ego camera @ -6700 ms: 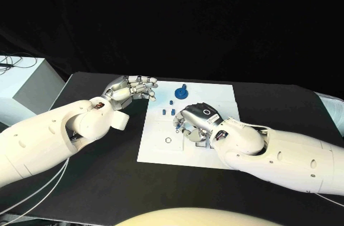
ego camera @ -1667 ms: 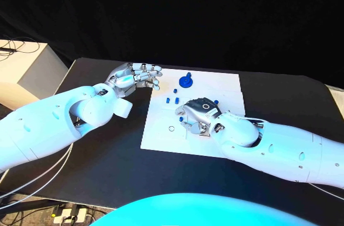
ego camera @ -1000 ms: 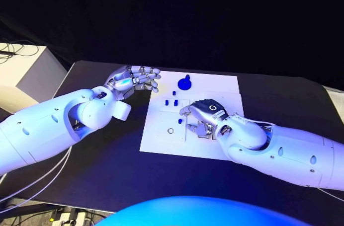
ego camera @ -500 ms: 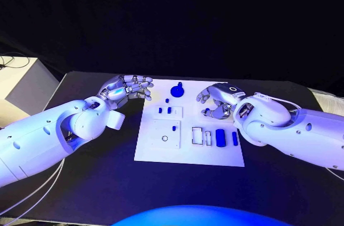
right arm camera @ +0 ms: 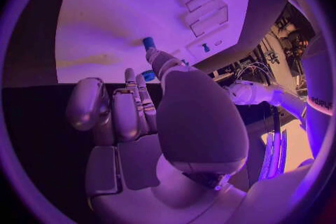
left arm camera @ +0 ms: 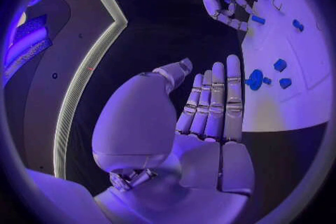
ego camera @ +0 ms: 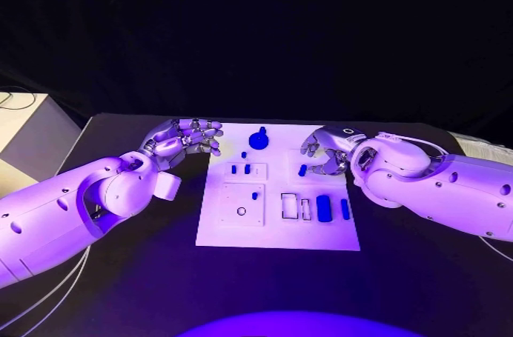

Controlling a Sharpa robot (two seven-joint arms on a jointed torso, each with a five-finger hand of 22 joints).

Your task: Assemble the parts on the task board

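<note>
Right hand (ego camera: 324,153) low over task board (ego camera: 230,229); fingers reach for blue part (right arm camera: 148,43) (wrist view clearest).

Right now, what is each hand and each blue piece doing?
Left silver hand: holds nothing.
Right silver hand: reaches for small blue part on the board.
Round blue knob part: standing on white task board.
Long blue block: lying flat on board.
</note>
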